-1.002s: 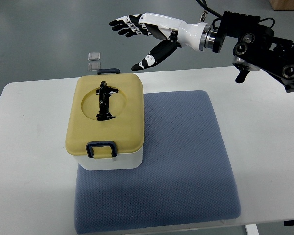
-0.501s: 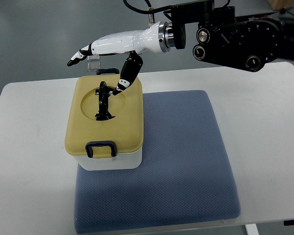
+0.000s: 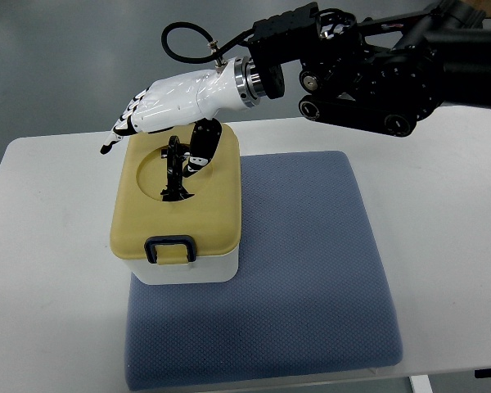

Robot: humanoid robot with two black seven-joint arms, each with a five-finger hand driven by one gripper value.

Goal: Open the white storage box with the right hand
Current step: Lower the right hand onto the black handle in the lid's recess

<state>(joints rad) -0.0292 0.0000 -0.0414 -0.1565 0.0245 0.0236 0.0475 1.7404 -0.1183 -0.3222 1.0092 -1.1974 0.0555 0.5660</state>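
Note:
A white storage box (image 3: 184, 268) with a tan lid (image 3: 213, 213) stands on the left part of a blue mat (image 3: 311, 270). A black handle (image 3: 175, 168) stands upright in a round recess in the middle of the lid, and a dark clasp (image 3: 169, 248) sits at the lid's front edge. My right hand (image 3: 159, 131) hovers over the far half of the lid, fingers spread and pointing left past the box's far left corner. Its thumb (image 3: 200, 147) hangs down just right of the handle. The hand holds nothing.
A white table (image 3: 442, 246) carries the mat and the box. The black right forearm (image 3: 368, 65) stretches across the top right of the picture. Grey floor lies beyond the table's far edge.
My right hand has swept left and down, from above the far table edge to over the lid's far half. Its thumb now hangs beside the handle.

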